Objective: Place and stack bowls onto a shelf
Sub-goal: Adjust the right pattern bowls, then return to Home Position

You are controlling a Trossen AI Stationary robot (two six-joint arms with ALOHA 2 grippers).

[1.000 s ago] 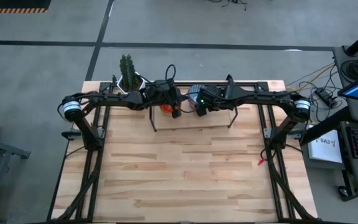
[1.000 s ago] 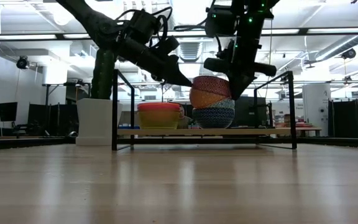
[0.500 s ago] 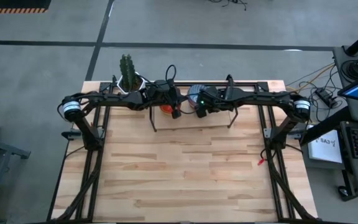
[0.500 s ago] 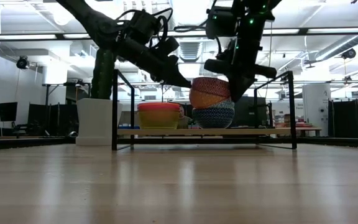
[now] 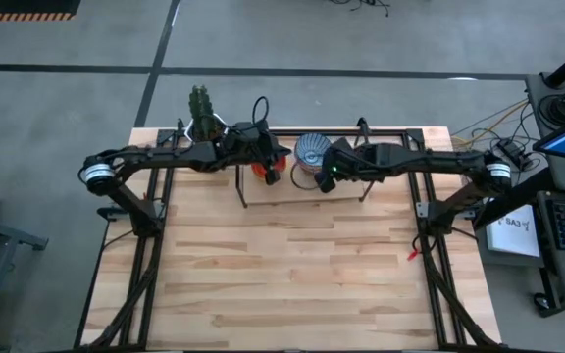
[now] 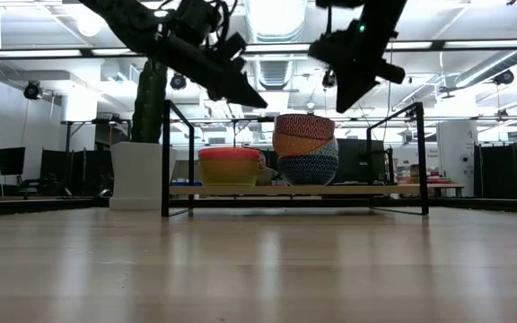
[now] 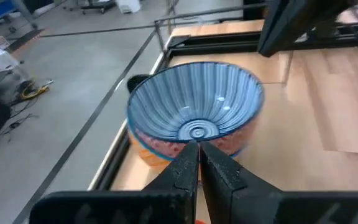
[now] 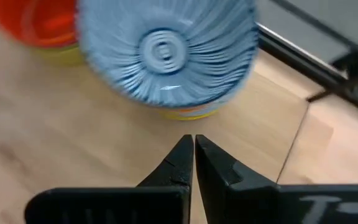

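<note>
Both arms hang above the low light-wood shelf on its thin black frame [image 6: 375,189], which sits at the upper middle of the high view on the pale wooden counter [image 5: 292,265]. The left gripper [image 6: 257,103] hovers up and to the left of the taller stack in the low view, its fingers [image 7: 180,171] pressed together on nothing. The right gripper [image 6: 344,100] hovers up and to the right of that stack, its fingers [image 8: 219,165] likewise closed and empty.

The bowls stand in two piles on the shelf. The taller one, centre of the low view, is topped by the white bowl with the blue radial pattern [image 7: 194,109], which rests on an orange bowl [image 6: 299,144], which in turn sits on a dark blue patterned bowl [image 6: 310,170]. To its left stands a shorter pile with an orange-red bowl [image 6: 230,154] over a yellow one [image 6: 229,172] (what lies under or behind these two piles I cannot make out).

My read: the stacking looks close to finished. The danger now is that tall stack. The top bowls look slightly tilted, so a finger clipping the rim on any move nearby could slide the radial bowl off or topple the pile toward the shorter one just beside it.
</note>
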